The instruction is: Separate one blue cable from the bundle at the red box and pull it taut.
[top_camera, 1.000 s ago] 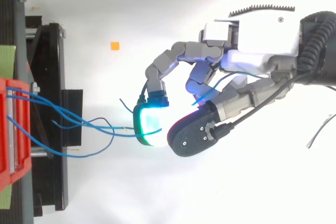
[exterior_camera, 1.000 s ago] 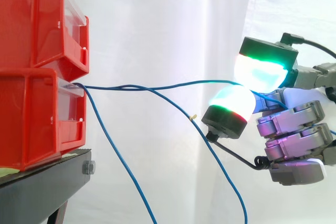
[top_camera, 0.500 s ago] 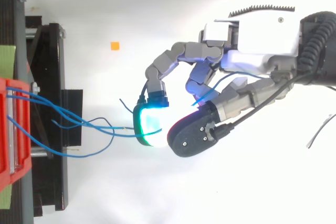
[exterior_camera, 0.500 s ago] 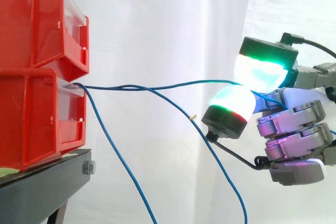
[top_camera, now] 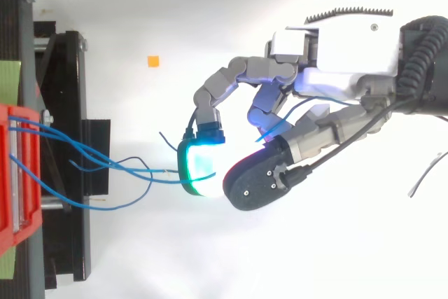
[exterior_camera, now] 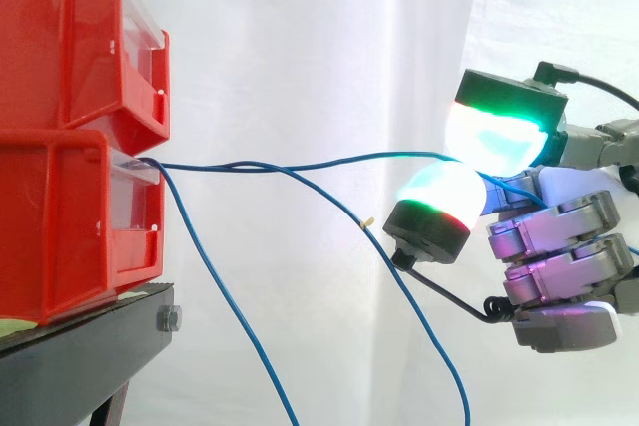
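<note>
Side and top views of a cable-separation set-up. Two glossy red plastic bins, upper (exterior_camera: 60,47) and lower (exterior_camera: 55,231), are stacked on a black metal stand (exterior_camera: 80,356) in front of a softly folded white curtain (exterior_camera: 319,37). Each bin has a boxy, slanted front with a clear panel at its lip. A bundle of thin blue cables (top_camera: 59,148) comes out over the front lip of the lower bin.

One blue cable (exterior_camera: 329,160) runs from that lip almost level, in a shallow arch, to the hand (exterior_camera: 559,241). The hand is closed in a pinch: two rounded, glowing fingertips (exterior_camera: 496,137), cyan-white with green and red edges and black caps, meet on the cable and trap it between them. The other fingers are grey, jointed segments curled in below.

The remaining loose cables (exterior_camera: 215,291) hang free. One falls steeply from the bin lip toward the bottom edge. Another arcs out and drops below the hand. A short, pale tie on this cable shows near the lower pad.

In the top view a small orange square (top_camera: 153,61) lies on the white floor beside the stand.
</note>
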